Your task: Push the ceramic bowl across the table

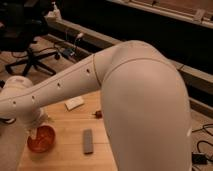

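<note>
The orange-red ceramic bowl [44,140] sits on the light wooden table [70,157] near its front left corner. My big white arm sweeps from the right across the view to the left. Its wrist end hangs over the table's left edge, and my gripper [35,129] points down at the bowl's left rim, well above it. The arm hides the back left part of the table, and no white cup shows.
A grey flat block [88,141] lies on the table right of the bowl. A white packet [75,103] and a small red object [98,114] lie farther back. A black office chair [27,47] stands on the floor beyond the table's left side.
</note>
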Controlling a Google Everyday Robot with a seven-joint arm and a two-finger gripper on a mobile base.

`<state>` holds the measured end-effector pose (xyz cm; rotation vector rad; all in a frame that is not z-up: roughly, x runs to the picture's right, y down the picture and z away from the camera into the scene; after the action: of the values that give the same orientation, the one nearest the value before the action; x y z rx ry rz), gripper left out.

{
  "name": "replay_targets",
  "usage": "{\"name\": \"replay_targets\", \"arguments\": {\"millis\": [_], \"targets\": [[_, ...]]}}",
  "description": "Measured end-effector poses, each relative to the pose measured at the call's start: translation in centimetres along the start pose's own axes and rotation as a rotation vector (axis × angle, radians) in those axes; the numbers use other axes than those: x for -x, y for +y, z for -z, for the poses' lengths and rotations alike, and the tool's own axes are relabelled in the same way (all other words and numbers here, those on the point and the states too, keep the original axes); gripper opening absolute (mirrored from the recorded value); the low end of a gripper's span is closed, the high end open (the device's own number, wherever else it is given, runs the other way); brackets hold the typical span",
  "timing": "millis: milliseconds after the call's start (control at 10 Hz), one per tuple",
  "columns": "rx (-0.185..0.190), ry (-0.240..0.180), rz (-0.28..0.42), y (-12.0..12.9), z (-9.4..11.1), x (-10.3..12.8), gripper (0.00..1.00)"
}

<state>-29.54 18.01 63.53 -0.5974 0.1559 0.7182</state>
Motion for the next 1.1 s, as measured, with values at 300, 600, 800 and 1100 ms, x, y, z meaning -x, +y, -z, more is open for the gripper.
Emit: {"name": "replay_targets", "arguments": {"millis": [300, 600, 800, 1100], "targets": [[-0.008, 0.014, 0.175, 5.2, -1.1, 0.1, 0.61], [-0.001, 0.039, 0.293, 9.6, -3.0, 0.2, 0.32], [0.015, 0.064, 0.326, 11.8, -4.6, 0.3, 0.12], [0.124, 0.096, 0.312, 15.0, -6.7, 1.2, 0.0]]}}
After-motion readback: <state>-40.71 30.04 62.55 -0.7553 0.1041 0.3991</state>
